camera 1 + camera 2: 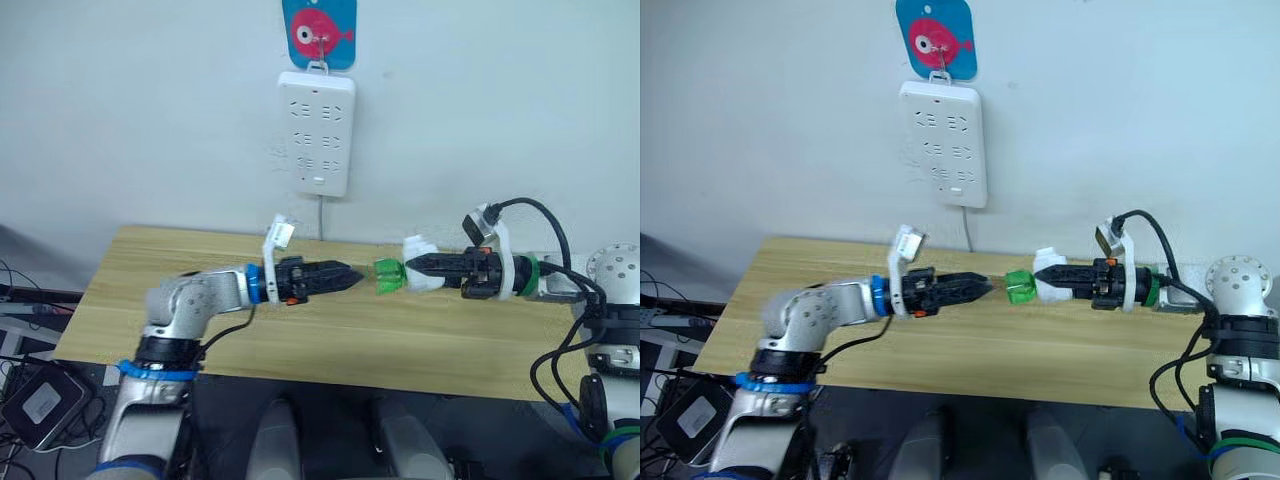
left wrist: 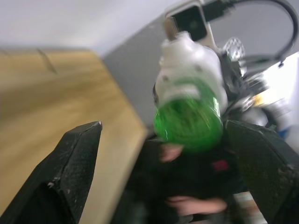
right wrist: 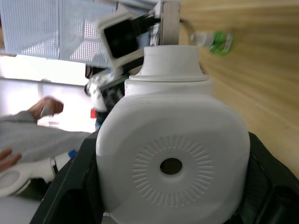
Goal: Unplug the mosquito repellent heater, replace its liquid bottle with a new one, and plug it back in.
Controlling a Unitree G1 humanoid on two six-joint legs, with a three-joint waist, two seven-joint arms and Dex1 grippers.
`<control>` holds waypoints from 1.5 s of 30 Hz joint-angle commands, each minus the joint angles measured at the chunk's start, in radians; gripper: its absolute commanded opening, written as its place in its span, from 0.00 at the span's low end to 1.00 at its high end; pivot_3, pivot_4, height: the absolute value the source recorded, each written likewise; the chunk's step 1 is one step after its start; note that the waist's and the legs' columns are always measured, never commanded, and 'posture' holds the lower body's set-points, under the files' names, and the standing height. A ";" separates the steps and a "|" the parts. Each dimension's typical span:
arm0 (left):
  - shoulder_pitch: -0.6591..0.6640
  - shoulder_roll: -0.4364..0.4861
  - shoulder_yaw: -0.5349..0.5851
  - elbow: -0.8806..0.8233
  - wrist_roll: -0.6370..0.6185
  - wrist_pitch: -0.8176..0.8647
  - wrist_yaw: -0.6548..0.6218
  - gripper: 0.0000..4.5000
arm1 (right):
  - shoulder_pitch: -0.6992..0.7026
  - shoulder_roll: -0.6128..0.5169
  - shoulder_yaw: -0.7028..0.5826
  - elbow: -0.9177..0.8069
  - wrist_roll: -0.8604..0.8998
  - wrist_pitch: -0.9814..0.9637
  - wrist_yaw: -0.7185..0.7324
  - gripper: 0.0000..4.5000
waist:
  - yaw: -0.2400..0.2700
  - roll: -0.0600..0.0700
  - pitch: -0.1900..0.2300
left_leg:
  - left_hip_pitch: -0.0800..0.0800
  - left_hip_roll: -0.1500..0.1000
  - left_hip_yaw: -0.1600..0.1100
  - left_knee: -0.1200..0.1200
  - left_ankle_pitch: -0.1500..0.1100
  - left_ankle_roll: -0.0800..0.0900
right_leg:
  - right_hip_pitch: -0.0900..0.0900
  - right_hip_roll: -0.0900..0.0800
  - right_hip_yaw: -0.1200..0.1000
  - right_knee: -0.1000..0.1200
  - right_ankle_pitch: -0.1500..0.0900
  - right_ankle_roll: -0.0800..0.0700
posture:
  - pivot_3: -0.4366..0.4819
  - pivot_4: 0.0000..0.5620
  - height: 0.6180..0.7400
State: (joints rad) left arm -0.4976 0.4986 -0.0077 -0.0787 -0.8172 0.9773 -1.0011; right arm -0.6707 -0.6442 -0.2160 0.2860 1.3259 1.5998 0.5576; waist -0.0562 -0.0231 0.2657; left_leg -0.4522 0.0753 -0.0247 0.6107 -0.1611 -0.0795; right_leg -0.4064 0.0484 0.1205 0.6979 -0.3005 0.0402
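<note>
Over the table (image 1: 300, 350), heater (image 1: 420, 262) in right claw (image 1: 412, 267), left claw (image 1: 355, 277) open nearby.

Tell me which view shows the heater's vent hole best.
The right wrist view: the heater faces the camera, its round dimpled vent in plain sight, gripped by the right gripper. The eye views show the heater small and side-on, green bottle attached. The left wrist view shows it blurred, bottle-end first.

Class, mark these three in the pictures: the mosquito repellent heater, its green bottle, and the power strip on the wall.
mosquito repellent heater (image 3: 172, 154), right wrist view, on its white vented face.
green bottle (image 1: 388, 278), left eye view, on its green body.
power strip (image 1: 316, 132), left eye view, on its white front.
</note>
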 commanded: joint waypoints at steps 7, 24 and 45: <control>0.084 -0.044 -0.226 0.069 0.730 -1.309 0.019 1.00 | -0.037 0.024 -0.056 0.011 -0.024 0.015 0.002 0.67 | 0.025 0.000 0.000 | 0.000 -0.002 0.002 0.000 0.000 0.000 | 0.000 -0.002 0.002 -0.002 0.000 0.000 | 0.47 0.44 1.00; -0.116 -0.130 -0.304 0.483 1.105 -2.022 0.406 1.00 | -0.027 0.039 -0.020 -0.014 0.056 0.015 -0.029 0.67 | 0.024 0.000 0.000 | -0.001 -0.003 0.002 0.001 0.000 0.001 | 0.000 -0.002 0.003 0.000 0.001 0.001 | 0.47 0.45 1.00; -0.036 0.009 -0.313 -0.052 -0.043 -0.594 0.130 0.51 | 0.013 -0.032 0.062 -0.129 0.116 0.015 0.034 0.67 | 0.015 0.001 0.001 | -0.001 -0.001 -0.002 0.001 0.000 0.001 | 0.000 -0.001 0.000 0.002 -0.002 0.005 | 0.47 0.46 1.00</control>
State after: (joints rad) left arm -0.5062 0.4886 -0.3978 -0.0508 -0.6064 0.0750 -0.9163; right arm -0.6761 -0.6606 -0.1676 0.2100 1.4043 1.6001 0.5613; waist -0.0410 -0.0224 0.2665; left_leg -0.4530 0.0740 -0.0270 0.6119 -0.1614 -0.0785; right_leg -0.4064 0.0477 0.1197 0.7002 -0.3028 0.0457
